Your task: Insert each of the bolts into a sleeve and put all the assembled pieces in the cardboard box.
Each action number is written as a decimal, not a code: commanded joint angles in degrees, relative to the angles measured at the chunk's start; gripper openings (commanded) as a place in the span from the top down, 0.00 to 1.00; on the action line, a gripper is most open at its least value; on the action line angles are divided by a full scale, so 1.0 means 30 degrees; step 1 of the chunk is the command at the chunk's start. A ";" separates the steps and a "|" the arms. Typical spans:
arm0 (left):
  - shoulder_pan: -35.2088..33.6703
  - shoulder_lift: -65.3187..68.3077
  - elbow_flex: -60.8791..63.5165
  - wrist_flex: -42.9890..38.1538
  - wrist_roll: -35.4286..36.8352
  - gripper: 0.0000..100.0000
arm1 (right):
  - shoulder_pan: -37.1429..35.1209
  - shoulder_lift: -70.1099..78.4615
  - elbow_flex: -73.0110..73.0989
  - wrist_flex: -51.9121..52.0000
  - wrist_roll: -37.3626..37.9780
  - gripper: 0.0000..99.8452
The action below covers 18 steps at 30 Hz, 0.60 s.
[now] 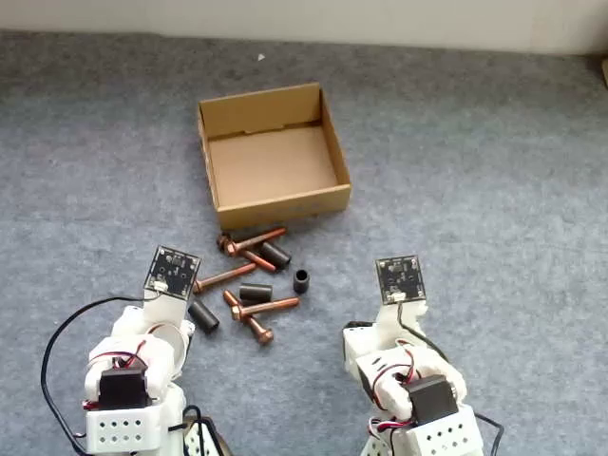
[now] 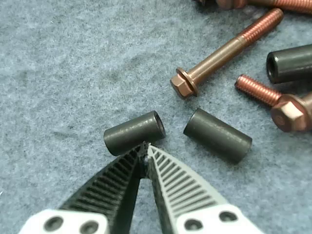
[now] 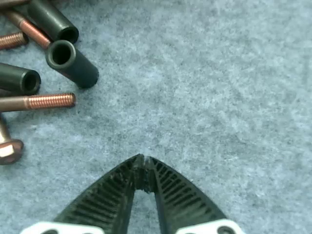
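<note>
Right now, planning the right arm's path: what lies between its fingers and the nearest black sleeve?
Only bare grey carpet lies between the right arm's fingers and that sleeve; the right wrist view shows it.

Copper-coloured hex bolts (image 1: 269,307) and black tube sleeves (image 1: 255,293) lie loose, scattered beside the open brown cardboard box (image 1: 283,205).

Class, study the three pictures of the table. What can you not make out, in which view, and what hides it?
High view: the bolts near the box cross each other and are small; the count is unsure.
Left wrist view: a sleeve is cut off by the picture's edge; its length is unknown.
Right wrist view: a bolt runs off the edge; its head is hidden.
</note>
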 commanded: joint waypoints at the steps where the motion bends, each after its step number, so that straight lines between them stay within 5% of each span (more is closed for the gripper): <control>1: -0.0044 -0.0161 0.0366 0.0059 -0.0117 0.99 | 0.0073 -0.0190 0.2828 0.0190 -0.0117 0.99; 6: -0.0073 -0.0190 0.0220 0.0000 -0.0088 0.99 | 0.0073 -0.0190 0.0777 0.0190 0.0879 0.99; 12: -0.0132 -0.0190 -0.0484 -0.0117 -0.0088 0.99 | 0.0308 -0.0190 -0.0777 -0.0806 1.0168 0.99; 18: -0.0190 -0.0190 -0.0425 -0.0821 -0.0117 0.99 | 0.0806 -0.0073 -0.3297 -0.1070 0.9788 0.99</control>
